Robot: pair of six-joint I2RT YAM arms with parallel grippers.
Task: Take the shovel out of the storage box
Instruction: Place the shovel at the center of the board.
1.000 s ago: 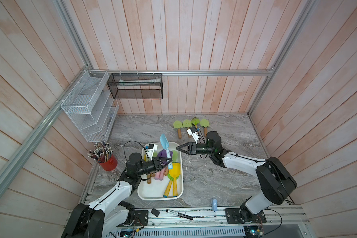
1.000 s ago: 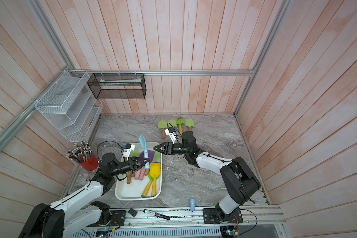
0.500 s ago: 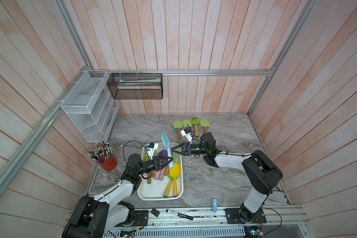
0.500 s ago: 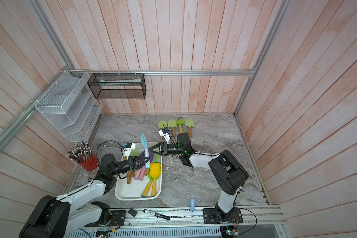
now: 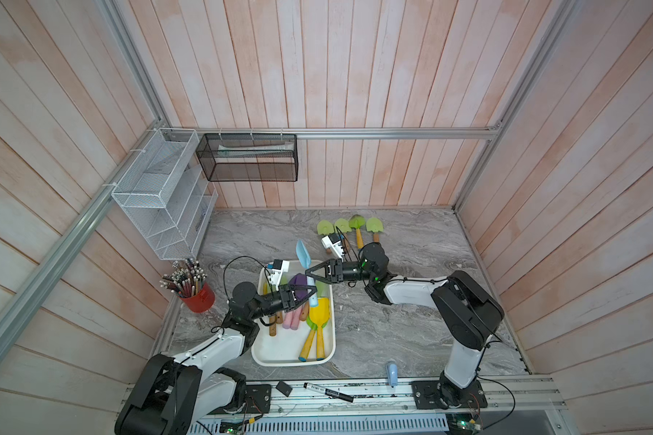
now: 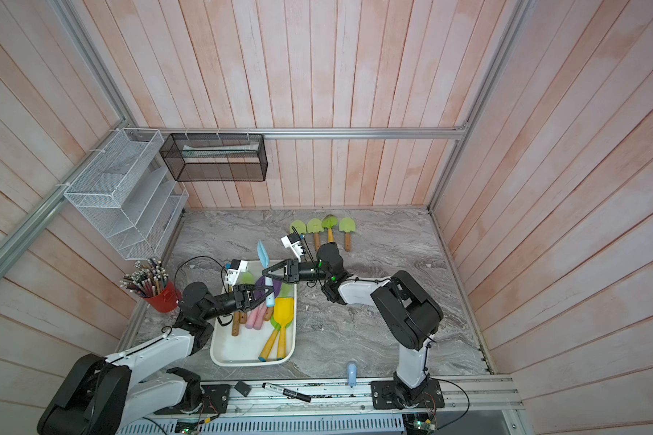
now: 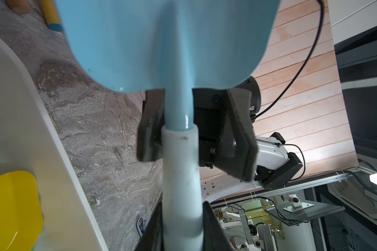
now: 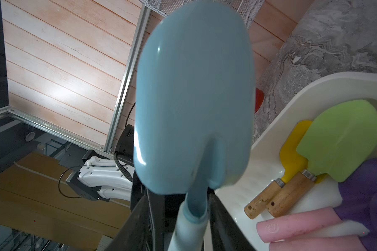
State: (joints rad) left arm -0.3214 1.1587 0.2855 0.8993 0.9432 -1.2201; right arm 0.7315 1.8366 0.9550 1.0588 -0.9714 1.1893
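Note:
A light-blue shovel [image 5: 302, 253] [image 6: 262, 256] stands upright over the far end of the white storage box [image 5: 291, 361] [image 6: 249, 361]. My left gripper [image 5: 311, 292] [image 7: 181, 217] is shut on its pale handle [image 7: 181, 173], low down. My right gripper [image 5: 310, 272] [image 8: 183, 217] reaches in from the right and straddles the shovel just under the blade [image 8: 194, 97]. One of its fingers [image 7: 237, 141] stands off the shaft with a gap, so it is open. Yellow [image 5: 319, 312], green [image 8: 340, 143] and purple [image 5: 298, 280] shovels lie in the box.
Several green shovels [image 5: 349, 226] lie in a row at the back of the grey table. A red cup of pencils [image 5: 198, 297] stands left of the box. A white wire rack [image 5: 163, 196] and black mesh basket [image 5: 249, 158] hang on the walls. A marker [image 5: 328, 391] lies on the front rail.
My right arm has reached left to the raised blue shovel and its jaws have narrowed around the shaft. My left gripper has kept its hold on the handle.

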